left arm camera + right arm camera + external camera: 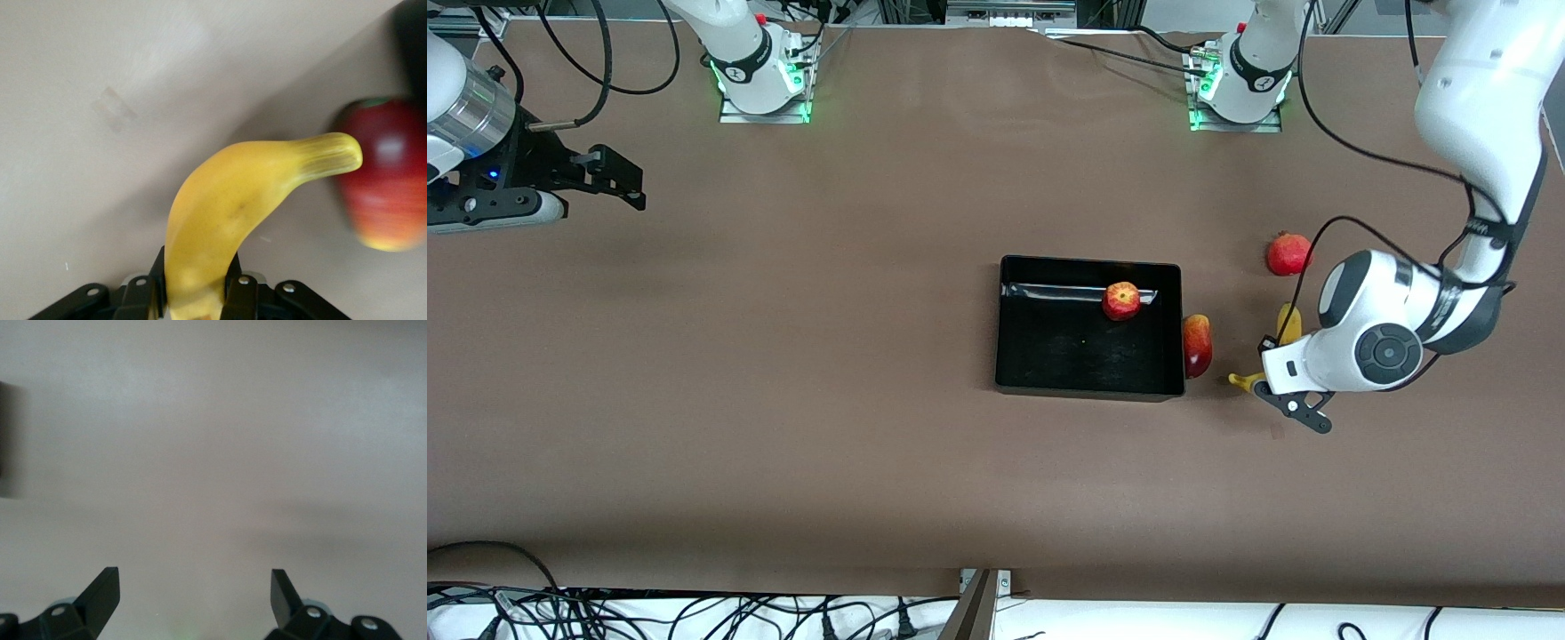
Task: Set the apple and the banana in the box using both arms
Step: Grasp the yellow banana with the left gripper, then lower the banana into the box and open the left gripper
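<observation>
Our left gripper [1267,378] pinched the banana [227,220] beside the box [1089,387]; it could snag the mango-like fruit [1197,345]. The apple [1121,300] lay inside. Our right gripper [193,587] waited, spread empty.

The left gripper [1270,384], at the frame's lower right, was clamped; the right gripper [618,182], upper left, waited with fingers [100,593] apart.

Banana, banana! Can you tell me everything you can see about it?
The banana is long, curved and smooth yellow, with a faintly greenish, ridged tip. The left gripper pinches its middle between its fingers, and one end points toward a red-orange fruit beside the box. It is outside the box, toward the left arm's end of the table.
</observation>
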`<state>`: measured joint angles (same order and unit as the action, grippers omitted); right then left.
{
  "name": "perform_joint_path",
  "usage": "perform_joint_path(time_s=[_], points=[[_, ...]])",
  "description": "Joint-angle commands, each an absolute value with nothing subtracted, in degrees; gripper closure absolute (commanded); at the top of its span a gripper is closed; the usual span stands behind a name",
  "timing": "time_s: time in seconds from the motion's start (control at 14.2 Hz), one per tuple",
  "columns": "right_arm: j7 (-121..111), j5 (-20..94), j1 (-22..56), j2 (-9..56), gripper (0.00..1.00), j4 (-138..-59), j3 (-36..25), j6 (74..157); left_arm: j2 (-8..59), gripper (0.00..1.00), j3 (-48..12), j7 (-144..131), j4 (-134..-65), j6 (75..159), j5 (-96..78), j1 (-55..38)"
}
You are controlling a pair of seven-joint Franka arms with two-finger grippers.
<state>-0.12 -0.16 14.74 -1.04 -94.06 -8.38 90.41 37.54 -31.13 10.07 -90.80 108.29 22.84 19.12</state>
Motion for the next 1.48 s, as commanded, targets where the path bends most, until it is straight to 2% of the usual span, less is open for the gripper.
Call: perform_joint_path(time_s=[0.0, 0.21, 0.35, 0.56, 0.85, 0.92, 0.99, 1.13, 1.41], points=[[-0.26, -1.41, 14.33, -0.88, 0.00, -93.16, -8.00, 89.30, 36.12, 1.00, -36.72, -0.65, -85.79, 99.60, 15.85, 17.42], [-0.09, -1.32, 14.33, -0.88, 0.00, -93.16, -7.91, 89.47, 37.87, 1.00, -36.74, -16.65, -84.03, 100.10, 11.87, 6.38], [-0.09, -1.32, 14.33, -0.88, 0.00, -93.16, -7.91, 89.38, 42.34, 1.00, -35.43, -24.23, -80.96, 104.91, 12.65, -0.50], [0.09, -1.32, 14.33, -0.88, 0.00, -93.16, -7.91, 89.39, 46.13, 1.00, -31.66, -25.57, -81.73, 115.03, 12.75, -5.78], [0.09, -1.32, 14.33, -0.88, 0.00, -93.16, -7.91, 89.47, 48.34, 0.99, -26.20, -27.34, -81.74, 118.47, 13.01, -11.33], [0.09, -1.32, 14.33, -0.88, 0.00, -93.16, -7.91, 89.56, 48.60, 0.33, -26.19, -27.77, -81.65, 118.48, 12.92, -11.42], [0.09, -1.32, 14.33, -0.88, 0.00, -93.16, -7.91, 89.56, 48.34, 0.00, -26.10, -27.60, -81.74, 118.22, 13.01, -11.43], [0.09, -1.32, 14.33, -0.88, 0.00, -93.16, -7.91, 89.65, 46.33, 0.00, -26.19, -27.68, -81.30, 116.82, 12.92, -10.47], [0.09, -1.32, 14.33, -0.79, 0.00, -93.16, -8.00, 89.65, 33.17, 0.00, -26.10, -26.90, -80.60, 103.49, 13.01, -4.07]])
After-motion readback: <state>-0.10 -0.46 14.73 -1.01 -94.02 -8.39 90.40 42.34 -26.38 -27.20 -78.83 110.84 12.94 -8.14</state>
